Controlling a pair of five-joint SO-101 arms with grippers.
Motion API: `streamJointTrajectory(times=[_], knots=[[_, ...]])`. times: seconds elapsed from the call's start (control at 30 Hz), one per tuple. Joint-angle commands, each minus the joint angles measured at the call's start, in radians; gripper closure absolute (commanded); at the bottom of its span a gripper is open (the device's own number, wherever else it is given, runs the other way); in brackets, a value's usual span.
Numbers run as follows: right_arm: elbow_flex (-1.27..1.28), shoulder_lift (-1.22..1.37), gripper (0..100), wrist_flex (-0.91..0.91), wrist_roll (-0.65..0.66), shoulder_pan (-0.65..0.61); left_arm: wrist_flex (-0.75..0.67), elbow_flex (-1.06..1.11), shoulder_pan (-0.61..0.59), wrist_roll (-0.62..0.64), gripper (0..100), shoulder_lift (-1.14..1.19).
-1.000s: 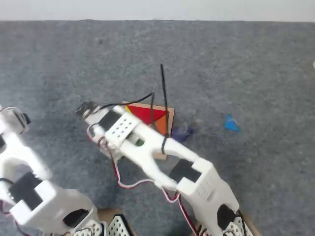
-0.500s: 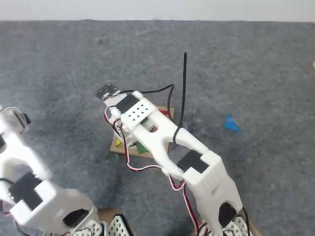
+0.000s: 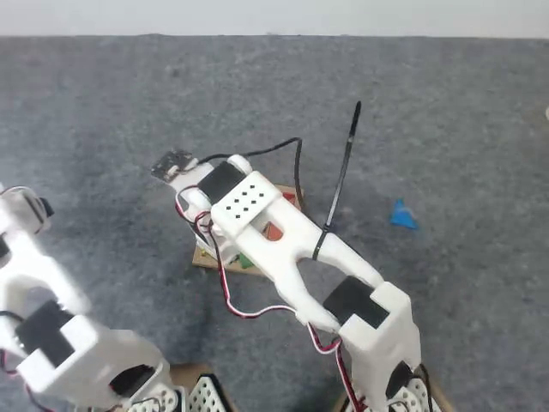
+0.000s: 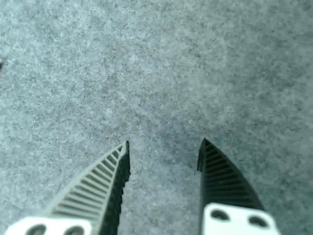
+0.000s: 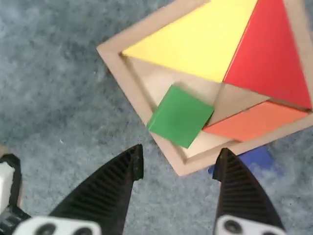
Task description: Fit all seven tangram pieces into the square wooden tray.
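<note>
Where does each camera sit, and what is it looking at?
High view: fixed overhead, looking down at the table; left arm, right arm show.
Left wrist view: on left wrist, facing bare table; open left gripper shows.
Right wrist view: on right wrist, facing the tray; open right gripper shows.
Shared: tray, in high and right wrist views.

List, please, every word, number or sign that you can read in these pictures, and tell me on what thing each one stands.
No text can be read.
The wooden tray, yellow piece, red piece, orange piece and green piece are plain, with no print.
Any marks on the small circuit board on the right arm are too small to read.
</note>
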Motion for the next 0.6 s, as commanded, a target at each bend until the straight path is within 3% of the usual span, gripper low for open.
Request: streamJointTrajectory(times=[0.0,0.2,0.57], knots=[[0.078,-0.018,76.1,-0.061,0.014,0.025,0.008,-0.038,0.000,-0.012,77,-0.009],[0.232,-0.012,76.1,-0.194,0.012,0.035,0.008,-0.039,0.002,-0.025,77,-0.009],[0.164,0.048,76.1,-0.248,0.015,0.111,0.009,-0.039,0.005,-0.025,77,-0.009]])
